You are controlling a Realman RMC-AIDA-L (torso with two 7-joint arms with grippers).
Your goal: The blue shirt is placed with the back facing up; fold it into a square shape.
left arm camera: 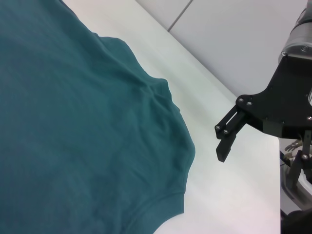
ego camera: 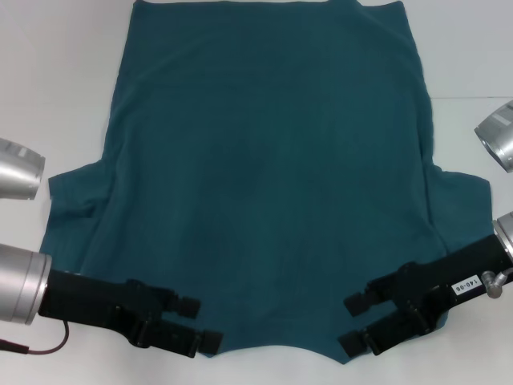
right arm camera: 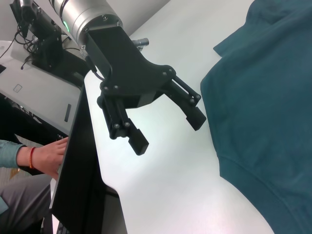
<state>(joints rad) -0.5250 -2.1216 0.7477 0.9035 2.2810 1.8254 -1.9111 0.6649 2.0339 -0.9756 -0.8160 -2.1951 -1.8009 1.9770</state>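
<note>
Two black grippers are poised at the near edge of the white table point(ego camera: 64, 96), on which the large dark teal-blue short-sleeved shirt of soft matte fabric point(ego camera: 268, 176) is spread flat, collar end nearest the robot and hem at the far side. The left gripper point(ego camera: 200, 322) sits over the near left shoulder area, the right gripper point(ego camera: 353, 325) over the near right; both sets of jaws are seen parted and nothing is held.

Only one layer might be pinched if the jaws close shallowly, so the cloth could slip and the fold sag. Uneven lifting by the two arms would likely skew the fold and spoil the square.

The hem is cut off at the top of the head view. Whether the fingertips touch the fabric cannot be told.
</note>
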